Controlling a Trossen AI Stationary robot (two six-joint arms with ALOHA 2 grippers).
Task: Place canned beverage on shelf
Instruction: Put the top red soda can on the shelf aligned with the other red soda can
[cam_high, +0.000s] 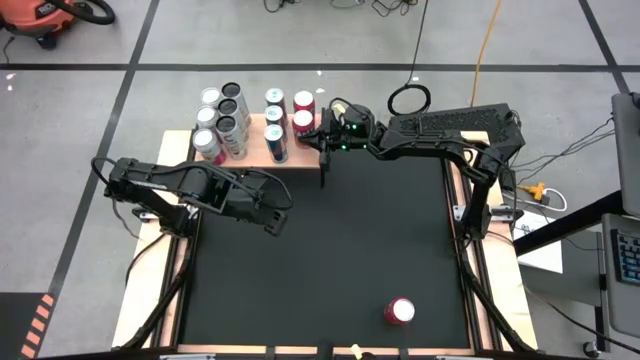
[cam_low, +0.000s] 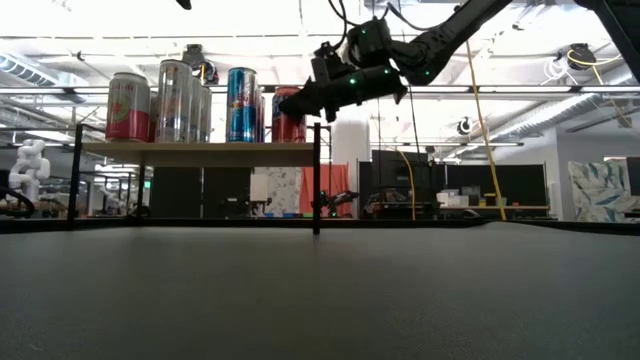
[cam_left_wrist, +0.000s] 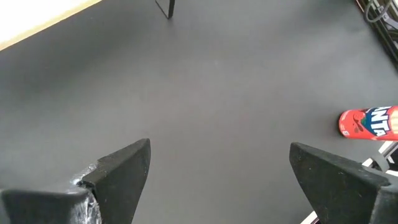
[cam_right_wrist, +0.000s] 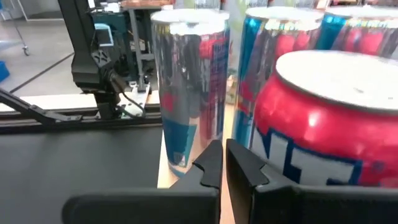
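Black fingers of the right gripper (cam_high: 322, 143) are pressed together on nothing, hanging at the shelf's (cam_high: 255, 155) right end, just beside a red can (cam_right_wrist: 323, 124) standing on the pale wood. Next to that can, further along the board, stand blue-and-silver cans (cam_high: 275, 125) and a cluster of silver ones (cam_high: 225, 120), all upright. Over the dark mat (cam_high: 330, 270) near the shelf's front edge, the left gripper (cam_high: 278, 222) hovers with its fingers spread wide and empty. Well apart from both arms, near the table's front right, a lone red canned beverage (cam_high: 399, 311) stands on the mat.
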